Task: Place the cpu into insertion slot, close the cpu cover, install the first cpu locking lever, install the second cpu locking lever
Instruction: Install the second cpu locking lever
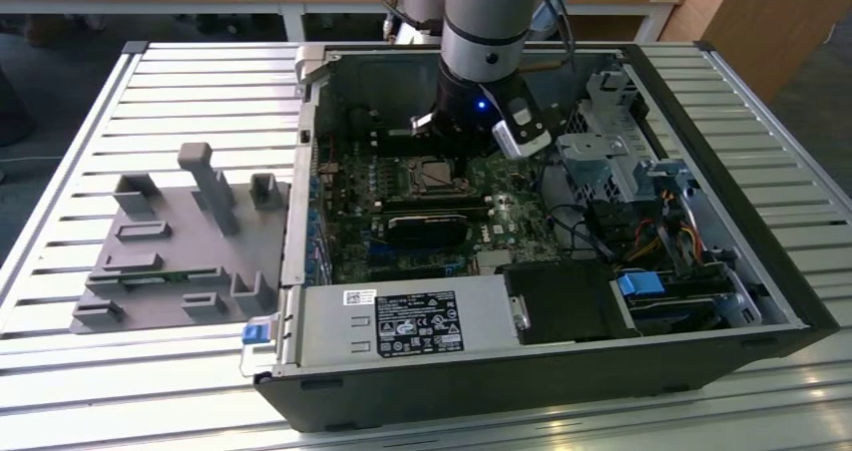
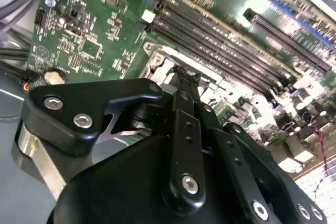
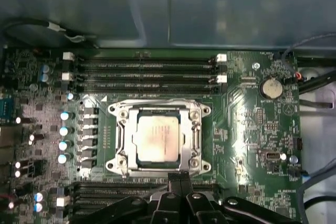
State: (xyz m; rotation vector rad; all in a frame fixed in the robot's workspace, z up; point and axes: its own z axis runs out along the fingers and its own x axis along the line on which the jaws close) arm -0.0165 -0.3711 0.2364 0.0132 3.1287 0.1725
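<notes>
Cpu: you can see the cpu (image 3: 159, 138) seated flat in the insertion slot (image 3: 195, 139), its dull metal top showing.
Cpu cover: the cpu cover (image 3: 159, 110) lies down around the chip, framing it.
Gripper: your gripper (image 3: 180, 178) hangs just at the socket's edge, fingers pressed together, holding nothing.
Case: the open computer case (image 1: 785, 301) holds the motherboard (image 3: 262, 129), the socket near its middle, and the power supply box (image 1: 399, 321).
</notes>
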